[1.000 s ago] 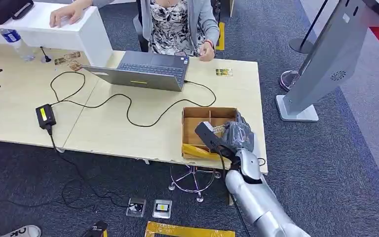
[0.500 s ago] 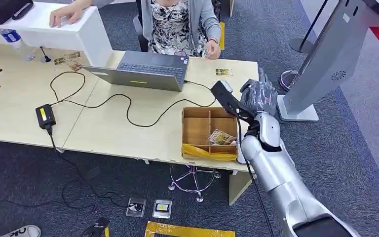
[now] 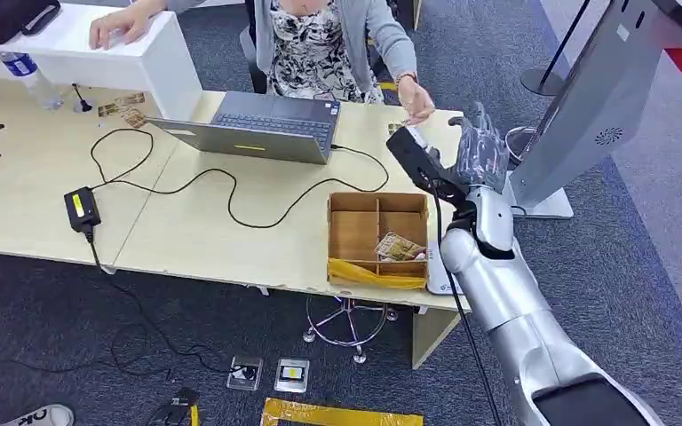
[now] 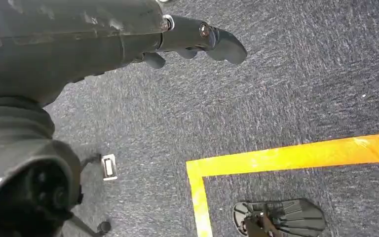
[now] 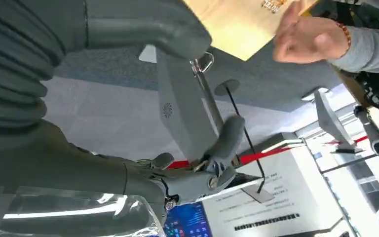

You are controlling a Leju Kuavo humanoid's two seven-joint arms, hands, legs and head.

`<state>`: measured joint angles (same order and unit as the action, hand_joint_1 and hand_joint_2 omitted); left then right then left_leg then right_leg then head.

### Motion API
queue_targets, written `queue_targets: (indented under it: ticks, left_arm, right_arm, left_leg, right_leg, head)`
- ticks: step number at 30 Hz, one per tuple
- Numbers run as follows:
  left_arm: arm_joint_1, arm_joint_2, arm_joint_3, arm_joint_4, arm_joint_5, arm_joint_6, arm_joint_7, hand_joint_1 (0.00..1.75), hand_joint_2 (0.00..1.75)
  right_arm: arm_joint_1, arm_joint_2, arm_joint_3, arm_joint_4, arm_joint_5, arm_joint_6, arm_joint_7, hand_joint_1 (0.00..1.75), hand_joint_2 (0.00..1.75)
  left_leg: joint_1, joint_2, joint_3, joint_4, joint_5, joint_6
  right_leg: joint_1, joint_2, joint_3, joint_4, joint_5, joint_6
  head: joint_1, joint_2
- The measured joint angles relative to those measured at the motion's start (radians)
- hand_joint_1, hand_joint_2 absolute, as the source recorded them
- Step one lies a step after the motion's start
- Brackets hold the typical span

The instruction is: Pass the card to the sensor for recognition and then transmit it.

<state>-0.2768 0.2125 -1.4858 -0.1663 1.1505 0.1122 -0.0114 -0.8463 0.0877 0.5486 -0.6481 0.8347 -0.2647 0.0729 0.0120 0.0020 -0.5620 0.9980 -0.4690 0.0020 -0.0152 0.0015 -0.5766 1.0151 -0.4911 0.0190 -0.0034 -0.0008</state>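
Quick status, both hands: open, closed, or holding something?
Left hand: holds nothing, fingers apart, hanging over the carpet.
Right hand: raised near the person's hand; a held card cannot be told.

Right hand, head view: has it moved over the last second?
Yes. The right hand has risen out of the cardboard box and gone past the box's far edge, toward the person's hand and the grey kiosk.
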Motion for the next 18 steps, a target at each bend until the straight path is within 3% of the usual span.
queue_targets:
  ticks: [10, 18]
  left_arm:
    - [0.000, -0.003, 0.000, 0.000, 0.000, -0.006, 0.000, 0.00, 0.00]
    - [-0.001, -0.003, 0.000, 0.000, 0.001, -0.009, 0.000, 0.00, 0.00]
  right_arm:
    - [0.013, 0.000, 0.002, 0.000, 0.007, 0.024, 0.022, 0.00, 1.75]
    - [0.045, -0.013, 0.002, -0.050, 0.038, 0.107, 0.060, 0.00, 1.75]
  left_leg:
    - [0.000, 0.000, 0.000, 0.000, 0.000, 0.000]
    - [0.000, 0.000, 0.000, 0.000, 0.000, 0.000]
  right_leg:
    - [0.000, 0.000, 0.000, 0.000, 0.000, 0.000]
    - [0.000, 0.000, 0.000, 0.000, 0.000, 0.000]
  head:
    - [0.000, 0.000]
    - [0.000, 0.000]
